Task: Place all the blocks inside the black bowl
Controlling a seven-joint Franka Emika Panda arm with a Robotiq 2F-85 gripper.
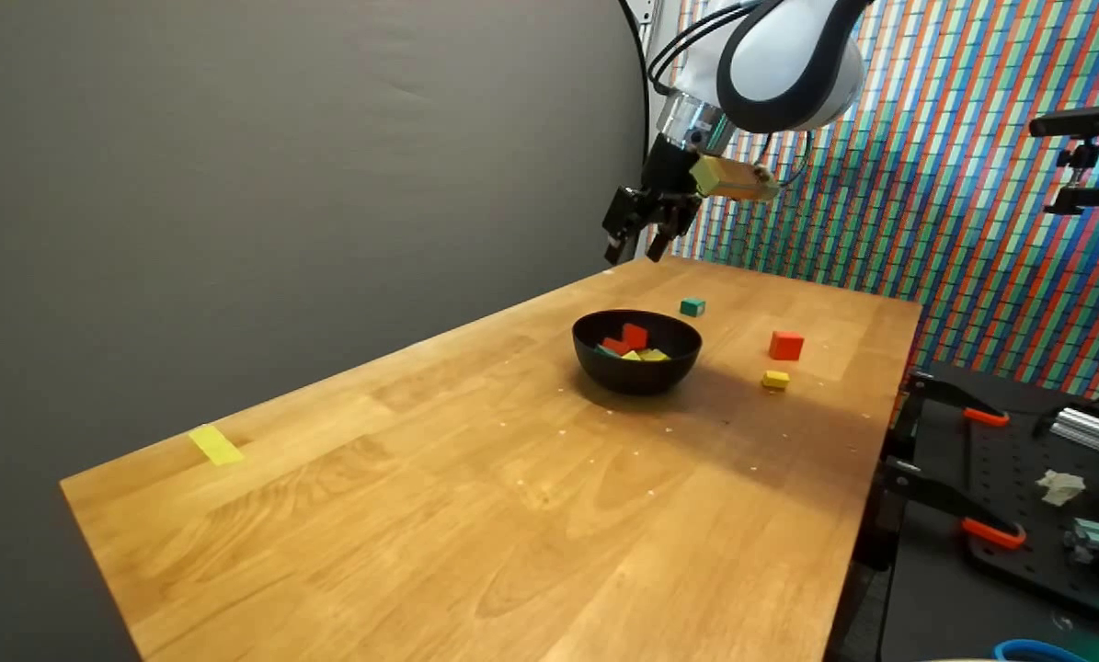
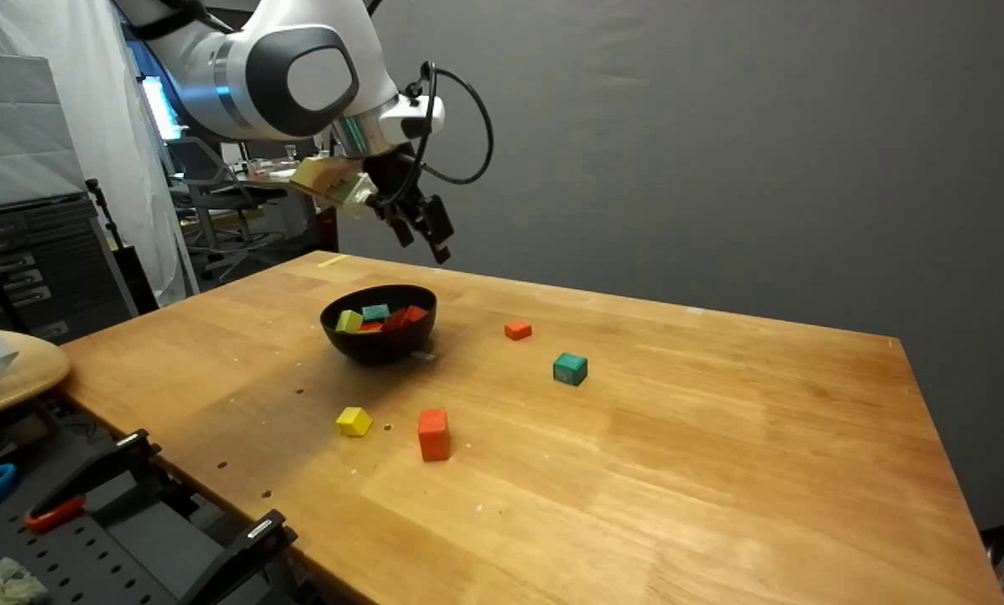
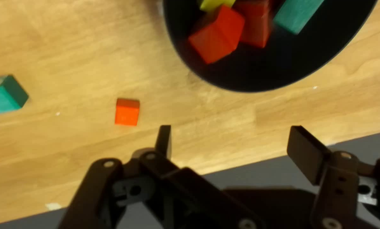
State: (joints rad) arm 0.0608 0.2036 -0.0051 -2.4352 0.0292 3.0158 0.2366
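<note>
The black bowl [image 1: 636, 375] stands on the table and holds several red, yellow and green blocks [image 3: 217, 35]. It also shows in an exterior view [image 2: 375, 349] and at the top of the wrist view [image 3: 272, 76]. Outside it lie a small orange-red block [image 2: 518, 330], a green block [image 2: 570, 369], a yellow block [image 2: 354, 422] and a taller red block [image 2: 434, 435]. The small orange-red block is hidden in an exterior view by the bowl. My gripper [image 3: 228, 136] is open and empty, raised above the table's far edge beyond the bowl; it shows in both exterior views [image 1: 634, 253] [image 2: 423, 245].
The wooden table [image 1: 374, 552] ends at a grey wall [image 2: 720, 168] behind the gripper. Yellow tape [image 1: 216, 445] sticks near one table corner. Black clamps with orange ends [image 1: 990, 533] and a dark perforated board lie beside the table.
</note>
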